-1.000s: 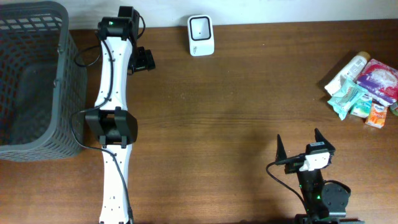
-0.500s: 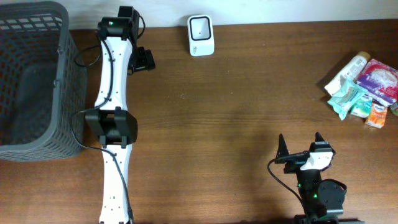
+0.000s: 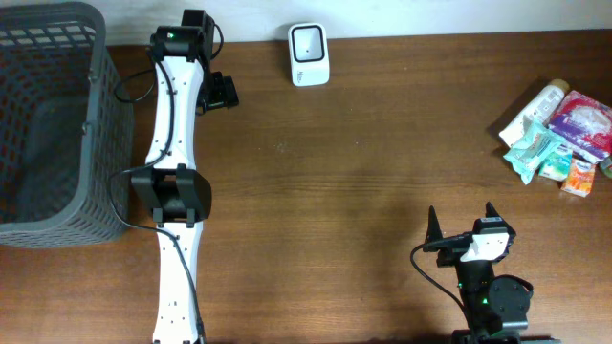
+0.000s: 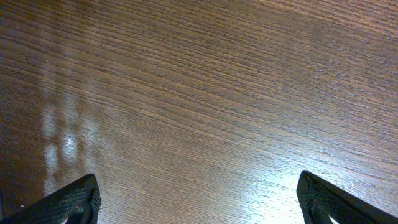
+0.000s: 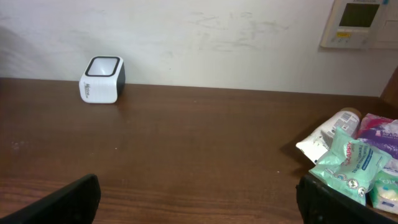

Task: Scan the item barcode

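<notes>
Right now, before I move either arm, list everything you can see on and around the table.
barcode scanner: one, white with a dark window, far edge of the table, near the middle
pile of packaged items: one pile of several, a white tube plus purple, teal and orange packs, right edge
basket: one, grey mesh, left end
table: one, brown wood
wall panel: one, white, on the wall behind the right end
left gripper: one, black fingers, open and empty, over bare wood
right gripper: one, black fingers, open and empty, near edge, right of the middle
</notes>
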You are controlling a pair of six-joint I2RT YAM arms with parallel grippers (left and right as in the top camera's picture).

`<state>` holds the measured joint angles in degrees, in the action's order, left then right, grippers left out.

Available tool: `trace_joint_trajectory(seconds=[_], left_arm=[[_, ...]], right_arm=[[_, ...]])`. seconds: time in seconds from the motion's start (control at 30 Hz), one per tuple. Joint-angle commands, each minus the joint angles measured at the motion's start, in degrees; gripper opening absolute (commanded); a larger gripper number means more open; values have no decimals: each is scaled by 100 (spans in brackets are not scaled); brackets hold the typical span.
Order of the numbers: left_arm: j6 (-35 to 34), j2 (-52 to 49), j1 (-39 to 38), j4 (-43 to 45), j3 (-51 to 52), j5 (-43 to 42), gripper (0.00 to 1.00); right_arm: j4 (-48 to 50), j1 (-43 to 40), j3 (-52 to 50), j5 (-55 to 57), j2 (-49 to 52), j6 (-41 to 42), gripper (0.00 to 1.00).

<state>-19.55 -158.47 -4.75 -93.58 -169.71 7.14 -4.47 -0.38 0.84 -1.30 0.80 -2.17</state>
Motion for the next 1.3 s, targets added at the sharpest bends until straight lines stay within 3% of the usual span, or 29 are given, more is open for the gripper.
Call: trace_joint_trajectory(seconds=[0.0,0.6,0.7,0.9,1.0,1.27], left_arm=[[-59,195,-4,4,17,66,99],[-31,289,-57,-317,15,173,99],[-35,555,-151,-315,17,-55,99],[11,1661,-680,225,17,352,99],[1036,1799,-874,-17,17,385,99],[1001,2557,-1113,61,17,282,99]], right_arm=[[-7,33,-52,50,-61,-39,99],[-7,33,-52,50,-61,-39,99],[-7,33,-52,50,-59,-39,99],[-7,33,-52,50,-61,-39,99],[-7,33,-52,50,-61,-39,99],[-7,33,-52,50,-61,-39,99]])
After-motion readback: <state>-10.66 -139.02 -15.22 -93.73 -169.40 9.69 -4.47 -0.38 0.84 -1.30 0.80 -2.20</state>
